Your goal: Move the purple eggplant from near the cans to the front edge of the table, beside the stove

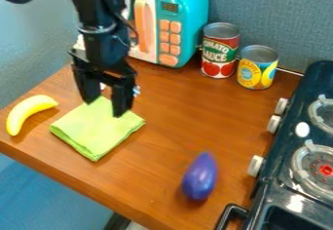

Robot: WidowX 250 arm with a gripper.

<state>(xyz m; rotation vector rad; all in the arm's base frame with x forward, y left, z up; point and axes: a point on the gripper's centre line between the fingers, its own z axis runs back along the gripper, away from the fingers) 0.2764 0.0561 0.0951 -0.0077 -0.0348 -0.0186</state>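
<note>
Looking onto a brown wooden counter [166,122] with a grey-blue partition [273,14] behind. Hanging over the far part of a folded green cloth [96,132]: the black gripper [104,108], jaws spreading apart and visibly gripping nothing. Lying flat, probably folded for compactness. Curving beside it, near the counter's edge: a yellow banana [29,110]. Leaving open wood toward the purple eggplant [199,176], lying near the toy stove [286,180]. Standing farther back, likely for clearance: tomato can [220,51], yellow can [257,68], turquoise toy microwave [190,17].

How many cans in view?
2. The tomato sauce can stands right of the toy microwave; the shorter yellow-labelled can stands beside it, nearer the stove.
</note>
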